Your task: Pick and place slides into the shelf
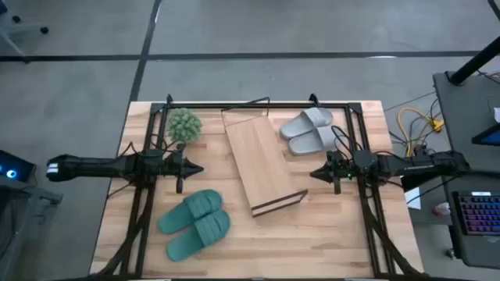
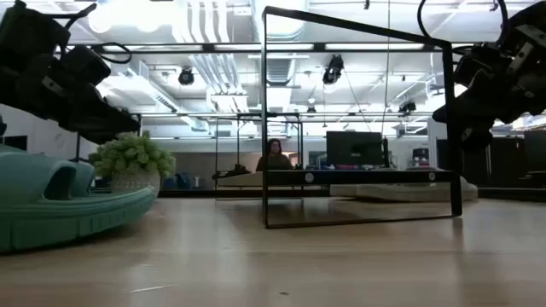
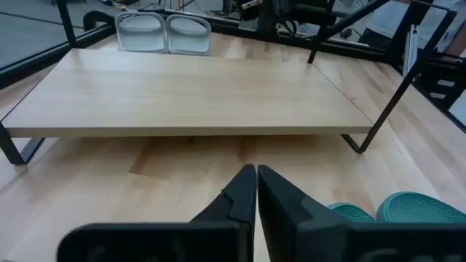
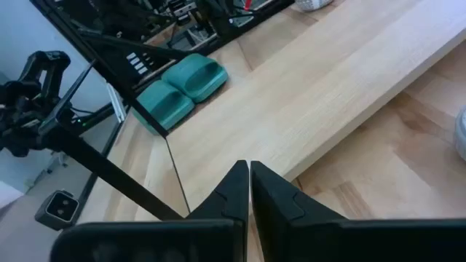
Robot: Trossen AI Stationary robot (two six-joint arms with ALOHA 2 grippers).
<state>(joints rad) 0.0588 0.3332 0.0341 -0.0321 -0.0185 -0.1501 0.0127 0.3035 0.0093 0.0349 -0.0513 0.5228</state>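
- The teal slides (image 1: 195, 223) lie side by side on the table's near-left part, touching each other; the grey slides (image 1: 310, 129) lie as a pair at the far right, just beside the shelf (image 1: 259, 161), which sits at an angle across the middle with nothing on its board.
- Likely trouble: each pair lies packed tight, so a gripper coming down for one sandal could nudge or drag its partner. The wide rubber straps look soft and may fold or slip under a narrow pinch.
- The shelf's thin black wire frame rises above the board (plain in the low view), and a carried sandal or an arm could catch on it; the skewed board also leaves a smaller target from either side.
- The small green plant (image 1: 184, 125) stands near the left arm's path and could be knocked over.
- The left gripper (image 1: 198, 168) hangs clenched and empty between plant and teal pair, the teal slides just nearer the table's front edge.
- The right gripper (image 1: 316, 176) is likewise clenched and empty, beside the shelf's right edge, the grey slides a little beyond it.
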